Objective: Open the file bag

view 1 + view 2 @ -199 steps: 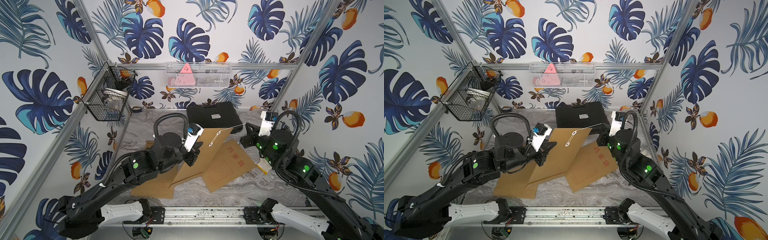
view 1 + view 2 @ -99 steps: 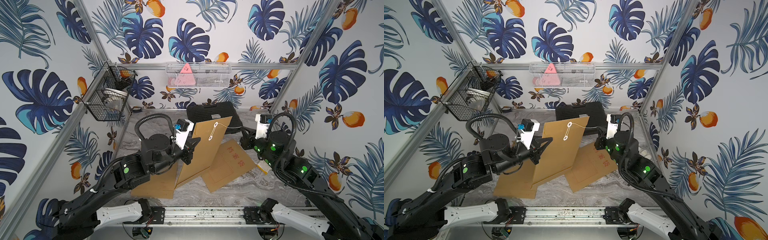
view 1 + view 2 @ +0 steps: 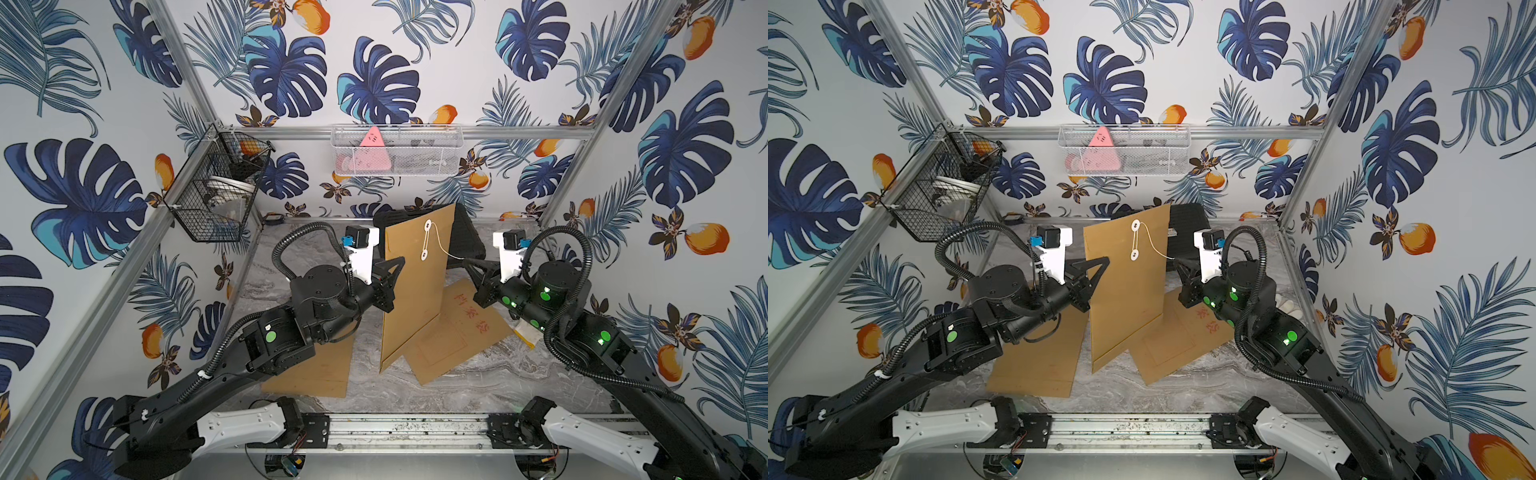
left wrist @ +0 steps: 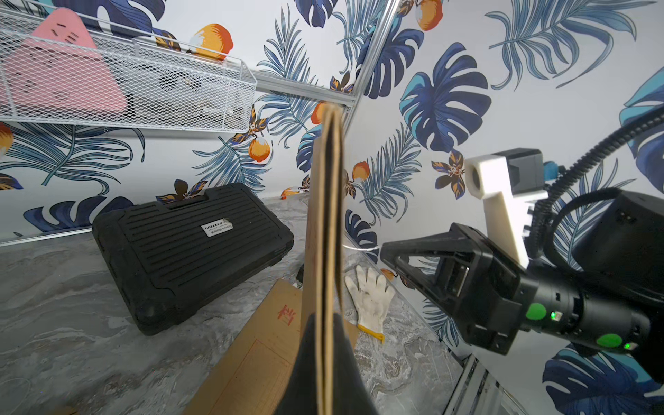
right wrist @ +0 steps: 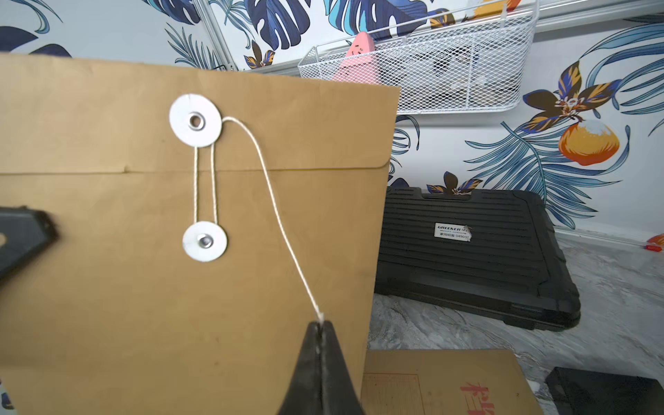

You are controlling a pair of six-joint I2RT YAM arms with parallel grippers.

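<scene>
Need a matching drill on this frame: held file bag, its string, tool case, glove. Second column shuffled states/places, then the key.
Things
1. held file bag
2. string
3. black tool case
4. white glove

States/places
A. lying flat at the right edge of the table
B. end pinched between the right gripper fingers
C. lying at the table's back edge, behind the bag
D. upright, edge clamped by the left gripper

Pairs: 1-D, 2-B, 3-C, 4-A
</scene>
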